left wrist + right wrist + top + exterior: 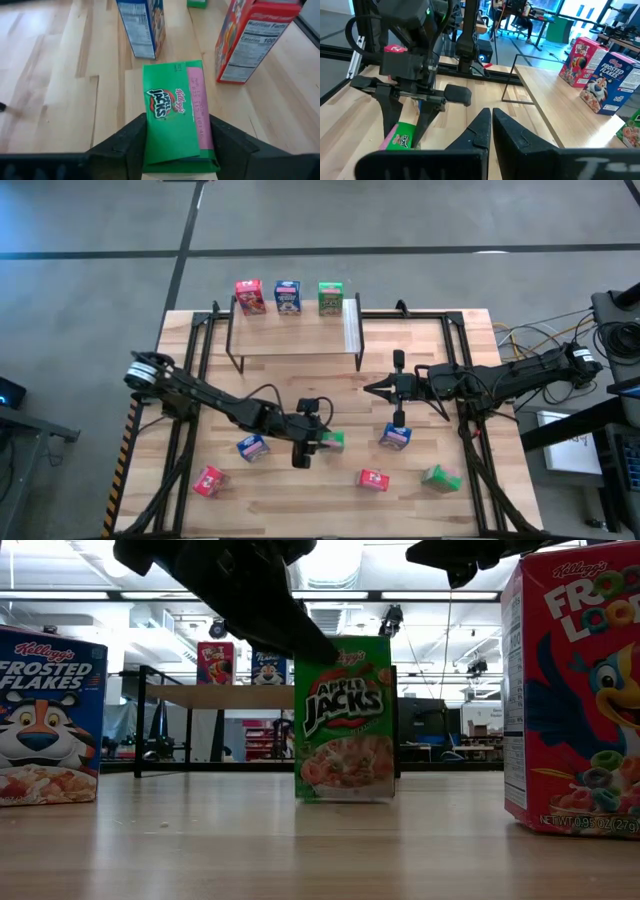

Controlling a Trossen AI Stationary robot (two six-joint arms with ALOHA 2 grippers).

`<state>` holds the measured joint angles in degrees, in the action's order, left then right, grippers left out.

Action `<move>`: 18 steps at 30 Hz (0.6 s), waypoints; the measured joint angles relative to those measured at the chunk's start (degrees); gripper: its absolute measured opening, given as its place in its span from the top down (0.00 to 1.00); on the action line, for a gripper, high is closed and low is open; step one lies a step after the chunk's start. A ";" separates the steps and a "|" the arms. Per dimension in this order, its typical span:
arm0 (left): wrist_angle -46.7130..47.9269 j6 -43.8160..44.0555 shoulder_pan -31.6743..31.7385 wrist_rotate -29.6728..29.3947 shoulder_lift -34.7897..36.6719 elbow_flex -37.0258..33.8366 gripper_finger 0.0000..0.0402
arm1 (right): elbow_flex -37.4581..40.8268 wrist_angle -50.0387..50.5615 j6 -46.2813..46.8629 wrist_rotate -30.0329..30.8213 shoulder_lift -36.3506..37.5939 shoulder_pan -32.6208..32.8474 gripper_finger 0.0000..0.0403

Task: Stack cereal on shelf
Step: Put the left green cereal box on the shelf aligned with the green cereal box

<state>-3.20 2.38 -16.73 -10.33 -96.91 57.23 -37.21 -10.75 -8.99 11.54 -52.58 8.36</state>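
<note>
cereal stacking, partly done: shelf [295, 361] at far side of table [330, 510], carrying three small boxes on its top board, red [249, 296], blue [288, 296] and green [331, 297], lined up along the far edge.

left tool [318, 442] low over the middle of the table, fingers [131, 142] pressed on both sides of a green apple jacks box [175, 112]. box upright, bottom apparently on or just above the wood; cannot tell which from the low view. blue box [252, 447] just beside it on the left arm's side, red box [208, 480] nearer the front edge.

right tool [381, 389] hanging between shelf and another blue box [396, 437], fingers pinched together with nothing between them. red box [374, 479] and green box [440, 477] near the front right.

to do this step well: keep grip square and gentle, since thin card likely crushes or twists. lift straight up before travelling, clear of the neighbouring blue box. rise above the shelf board, then set down flat beside or on the row, without nudging boxes already placed. release only once fully seated.
</note>
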 joint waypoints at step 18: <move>5.56 -16.47 16.09 4.44 22.71 0.00 0.58 | 0.00 0.24 0.35 0.03 0.00 -0.03 0.98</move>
<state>2.35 -14.09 -0.64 -5.89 -74.20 57.23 -37.21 -10.50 -8.64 11.57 -52.58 8.33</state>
